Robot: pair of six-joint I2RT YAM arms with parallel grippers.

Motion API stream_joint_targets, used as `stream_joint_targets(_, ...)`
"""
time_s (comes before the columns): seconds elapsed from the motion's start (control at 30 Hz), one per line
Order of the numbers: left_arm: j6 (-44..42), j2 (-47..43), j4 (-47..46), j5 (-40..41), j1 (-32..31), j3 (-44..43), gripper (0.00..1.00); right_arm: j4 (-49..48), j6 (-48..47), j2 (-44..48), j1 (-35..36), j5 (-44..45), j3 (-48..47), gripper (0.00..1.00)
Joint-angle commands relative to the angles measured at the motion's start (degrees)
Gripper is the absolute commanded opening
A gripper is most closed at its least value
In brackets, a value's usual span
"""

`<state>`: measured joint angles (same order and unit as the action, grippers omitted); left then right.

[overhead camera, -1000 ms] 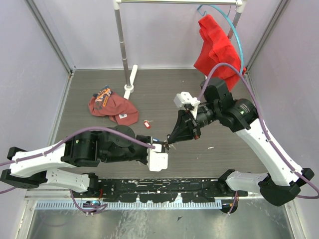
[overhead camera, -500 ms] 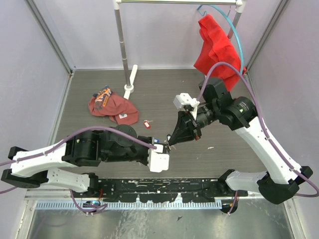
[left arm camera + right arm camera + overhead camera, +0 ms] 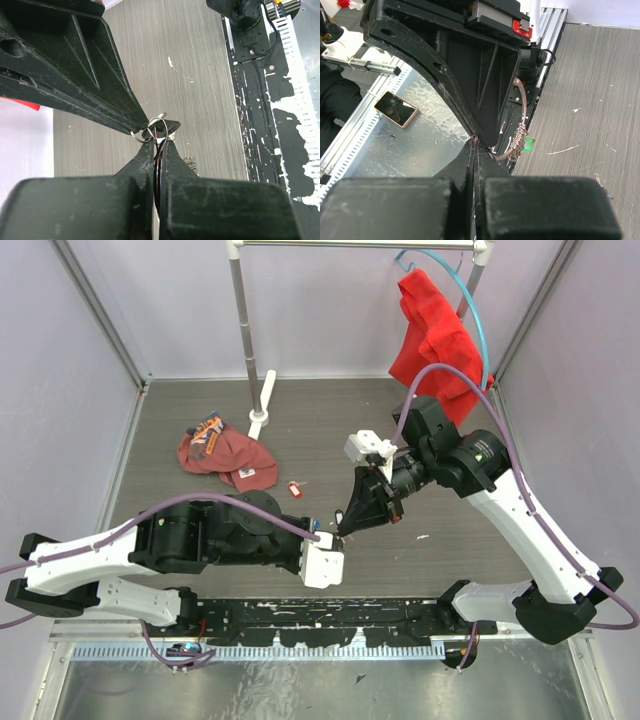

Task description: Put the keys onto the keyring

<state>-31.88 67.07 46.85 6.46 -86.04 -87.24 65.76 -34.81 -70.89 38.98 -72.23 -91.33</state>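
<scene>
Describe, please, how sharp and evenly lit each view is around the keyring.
Left wrist: the keyring is crisp, the left gripper's fingers soft. Right wrist: the right gripper's fingers blur in the foreground, with glare on the metal tray. Top external: evenly lit and sharp, yet the keyring is too small to make out.

The grey wood-grain table (image 3: 330,420) carries a crumpled red cloth (image 3: 228,455) left of centre, a red-tagged key (image 3: 295,489) just beside the cloth's right edge, the rack's white foot (image 3: 262,400) behind them, and a small white scrap (image 3: 423,536) towards the right.
</scene>
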Motion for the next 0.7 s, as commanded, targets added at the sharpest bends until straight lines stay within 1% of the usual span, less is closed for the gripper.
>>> stream_joint_targets(0.0, -0.4, 0.0, -3.3, 0.8, 0.1, -2.8, 0.00, 5.2, -3.6, -0.6, 1.1, -2.1, -2.6, 0.01)
stream_joint_targets(0.17, -0.7, 0.1, -3.3, 0.6, 0.1, -3.2, 0.00, 9.4, -6.7, -1.3, 1.4, -2.3, -3.2, 0.01)
stream_joint_targets(0.67, -0.6, 0.2, -3.5, -0.3, 0.2, -3.1, 0.00, 10.8, -8.0, -1.2, 2.6, -3.1, -2.6, 0.01)
